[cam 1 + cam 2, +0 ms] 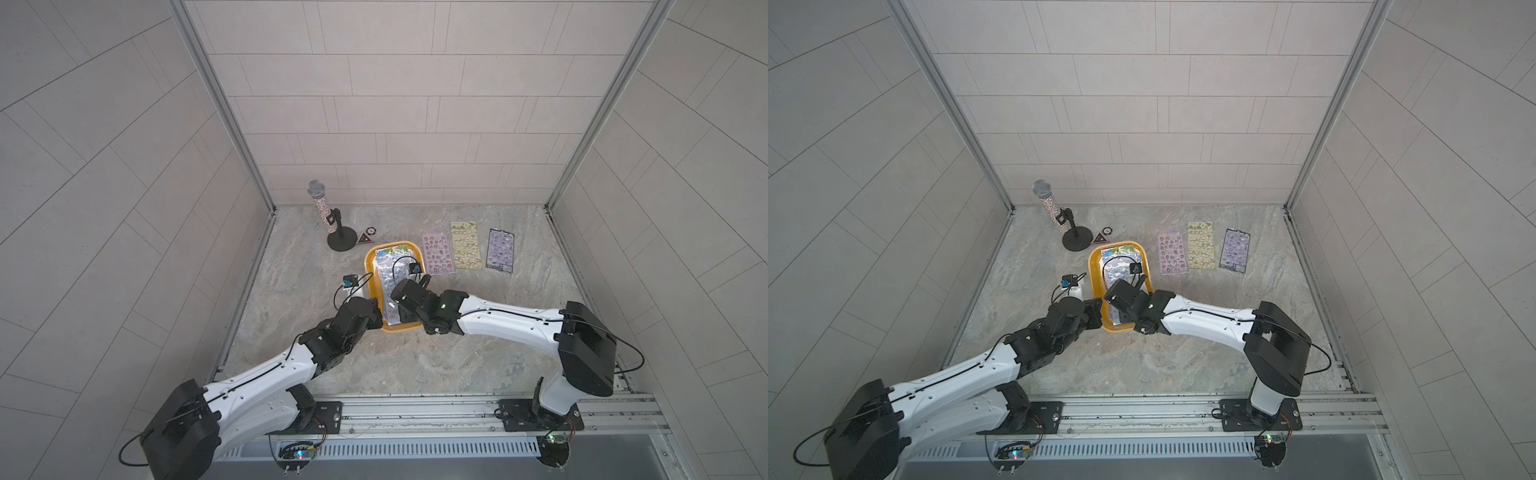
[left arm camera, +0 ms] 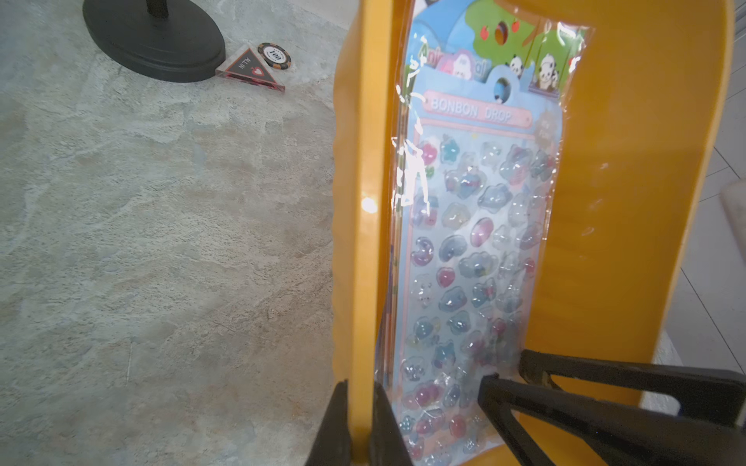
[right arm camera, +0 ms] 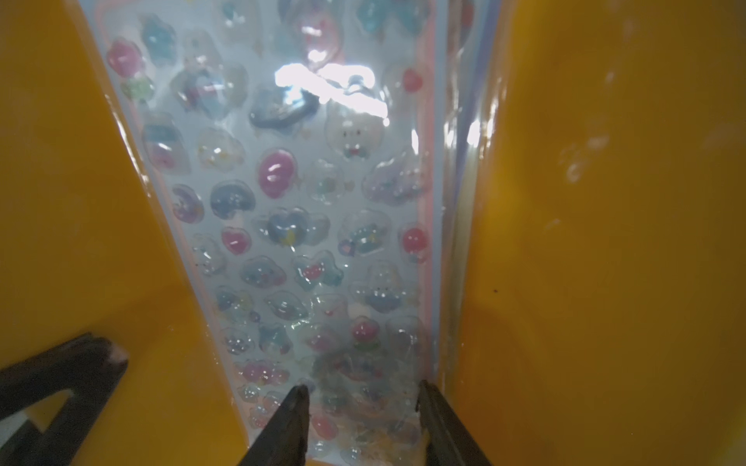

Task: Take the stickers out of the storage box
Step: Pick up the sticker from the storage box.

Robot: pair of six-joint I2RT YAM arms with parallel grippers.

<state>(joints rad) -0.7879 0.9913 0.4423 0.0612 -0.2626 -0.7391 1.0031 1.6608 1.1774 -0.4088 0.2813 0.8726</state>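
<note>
The storage box (image 1: pixel 372 257) is a yellow-orange tub in the middle of the table. It holds stickers (image 2: pixel 476 242), with a glossy blue sheet of puffy figures on top and a green-headed sheet beneath. My left gripper (image 2: pixel 361 403) is shut on the box's left wall (image 2: pixel 363 201), one finger inside and one outside. My right gripper (image 3: pixel 362 389) is open, both fingertips down on the near end of the blue sheet (image 3: pixel 323 242). Three more stickers lie flat on the table right of the box: pink (image 1: pixel 437 253), yellow (image 1: pixel 466 245) and purple (image 1: pixel 500 250).
A glittery microphone (image 1: pixel 322 208) leans on a black stand with a round base behind the box to the left. A dark triangle (image 1: pixel 364 239) and a round badge (image 1: pixel 370 230) lie beside that base. Walls close the table on three sides.
</note>
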